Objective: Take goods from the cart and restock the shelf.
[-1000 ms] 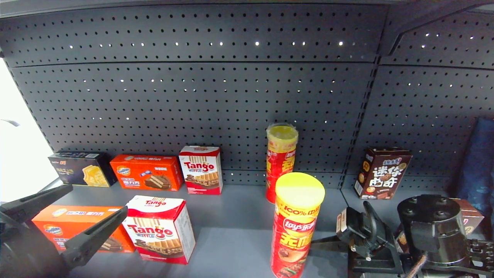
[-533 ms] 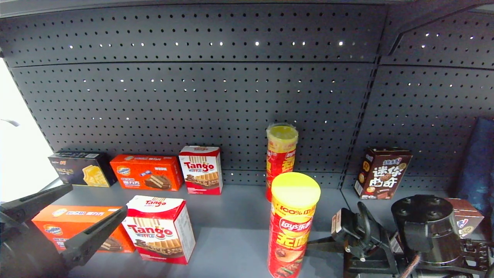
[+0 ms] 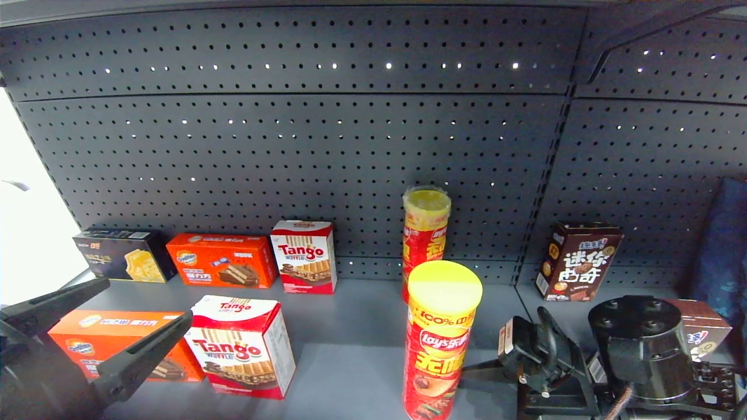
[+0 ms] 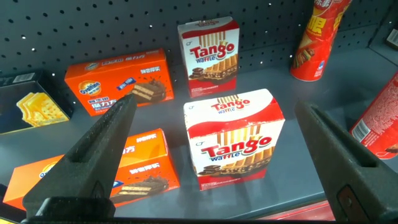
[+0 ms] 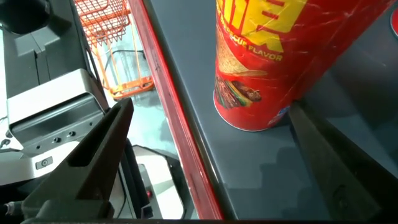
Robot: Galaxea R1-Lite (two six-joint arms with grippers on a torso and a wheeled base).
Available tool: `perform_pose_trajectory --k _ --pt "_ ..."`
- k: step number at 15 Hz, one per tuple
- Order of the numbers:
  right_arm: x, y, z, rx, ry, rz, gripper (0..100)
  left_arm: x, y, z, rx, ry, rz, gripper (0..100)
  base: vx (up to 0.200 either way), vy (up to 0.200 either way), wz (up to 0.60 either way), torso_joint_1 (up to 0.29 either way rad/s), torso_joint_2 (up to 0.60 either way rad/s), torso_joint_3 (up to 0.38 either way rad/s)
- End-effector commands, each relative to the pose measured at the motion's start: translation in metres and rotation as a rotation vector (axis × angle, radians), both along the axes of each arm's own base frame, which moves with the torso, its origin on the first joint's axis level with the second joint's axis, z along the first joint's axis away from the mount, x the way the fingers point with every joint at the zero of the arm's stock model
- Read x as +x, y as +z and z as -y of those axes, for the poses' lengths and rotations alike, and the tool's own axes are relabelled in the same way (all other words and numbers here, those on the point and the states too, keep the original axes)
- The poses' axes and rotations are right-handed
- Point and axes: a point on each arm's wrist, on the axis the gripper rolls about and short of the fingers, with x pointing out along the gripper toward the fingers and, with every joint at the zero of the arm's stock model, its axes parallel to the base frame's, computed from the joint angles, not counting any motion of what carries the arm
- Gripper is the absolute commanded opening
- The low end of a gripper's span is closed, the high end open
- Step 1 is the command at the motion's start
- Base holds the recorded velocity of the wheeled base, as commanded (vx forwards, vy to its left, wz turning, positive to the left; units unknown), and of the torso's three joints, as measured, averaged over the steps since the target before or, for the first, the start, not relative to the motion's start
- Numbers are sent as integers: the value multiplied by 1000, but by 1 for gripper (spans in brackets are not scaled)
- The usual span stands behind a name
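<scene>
Head view: a tall red crisp can with a yellow lid (image 3: 443, 338) stands upright on the grey metal shelf (image 3: 350, 326), at about 5 o'clock on its board. A second red can with a yellow lid (image 3: 426, 242) stands at 12 o'clock from it, against the perforated back panel (image 3: 292, 151). The right gripper (image 3: 480, 368) sits at 3 o'clock of the front can, one dark finger just beside its lower body. At 9 o'clock of that can stands a red-and-white wafer box (image 3: 242, 344), with a flat orange biscuit box (image 3: 111, 344) beyond it. The left gripper (image 3: 147, 301) hangs at 7 o'clock, jaws wide apart.

Left wrist view: the spread jaws hold nothing; the wafer box and the orange box rest on the shelf beyond them.

Right wrist view: the jaws stand apart, with the front can's base on the shelf between them. It is close to one finger, but I cannot tell whether they touch. Past the shelf's red front edge (image 5: 180, 137) is an orange wire cart basket (image 5: 112, 43).
</scene>
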Motion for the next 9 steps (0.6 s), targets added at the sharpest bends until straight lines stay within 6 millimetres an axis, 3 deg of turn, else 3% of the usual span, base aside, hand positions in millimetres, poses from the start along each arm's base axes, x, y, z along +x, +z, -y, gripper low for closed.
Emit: perform_pose_trajectory --k 1,3,9 --pt "-1 0 1 -2 -1 2 100 0 0 0 0 0 0 100 0 0 0 0 0 0" --pt "-3 2 4 2 -13 11 100 0 0 0 0 0 2 100 0 0 0 0 0 0" --pt "-13 39 21 115 -63 131 100 0 0 0 0 0 0 100 0 0 0 0 0 0"
